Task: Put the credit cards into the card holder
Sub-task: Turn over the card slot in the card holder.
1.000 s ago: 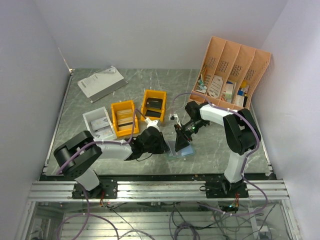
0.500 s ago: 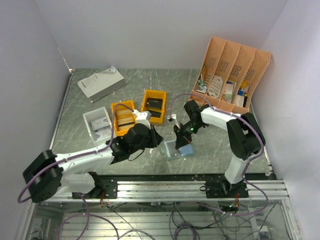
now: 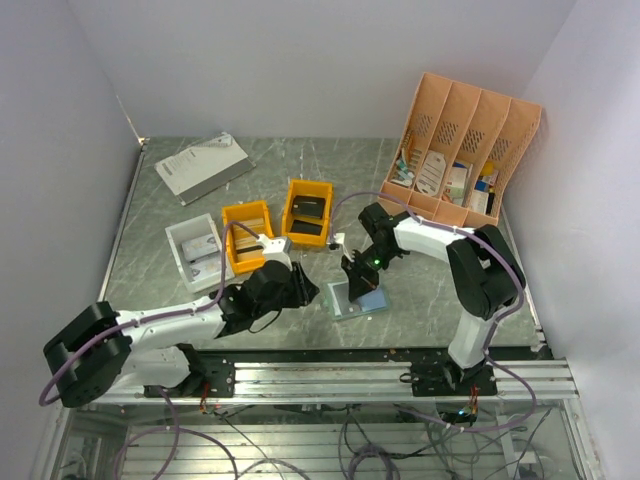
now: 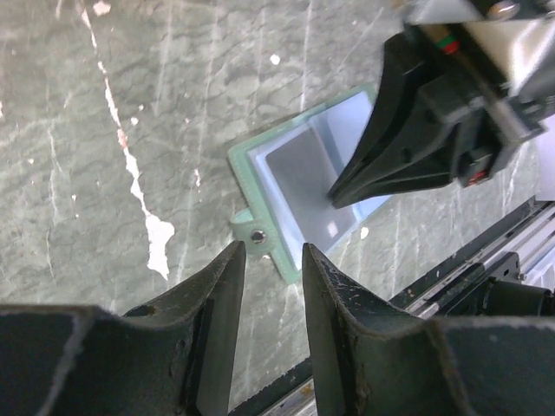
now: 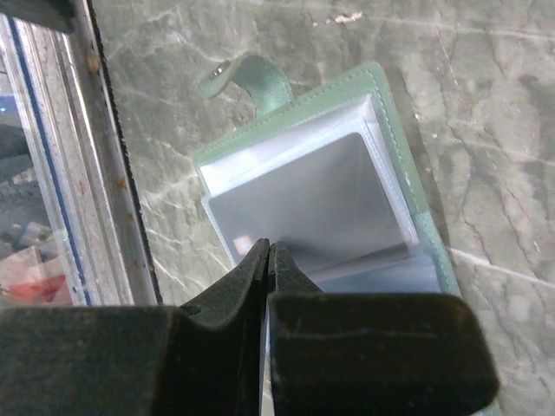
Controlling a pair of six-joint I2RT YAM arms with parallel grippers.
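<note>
Grey-green marbled table [image 3: 170,215] between white walls, seen from above: a peach organiser [image 3: 462,120] stands at the far right and two yellow bins [image 3: 248,236] sit left of centre. The card holder [image 3: 352,300] lies open and flat near the front edge, between the two arms. The right gripper [image 3: 362,284] is down on it, and the left gripper [image 3: 300,287] sits just beside its left edge. Left wrist view: the left gripper [image 4: 270,251] stands part-way open with nothing between its fingers, only bare table and the holder's snap tab [image 4: 254,235] showing in the gap. The card holder [image 4: 260,182] shows its pale blue inside with a grey sheet [image 4: 299,165] tilted up from it, and the right gripper [image 4: 336,196] touches that sheet's lower corner. Right wrist view: the right gripper [image 5: 269,249] is clenched tight at the edge of the grey sheet [image 5: 312,199] over the card holder [image 5: 386,108]. Whether it pinches the sheet or only presses on it cannot be told, nor whether the sheet is a card or a pocket leaf. Judgement: the step in hand is opening or loading a pocket. The next move calls for steadying the holder with the left gripper while the sheet is worked.
</note>
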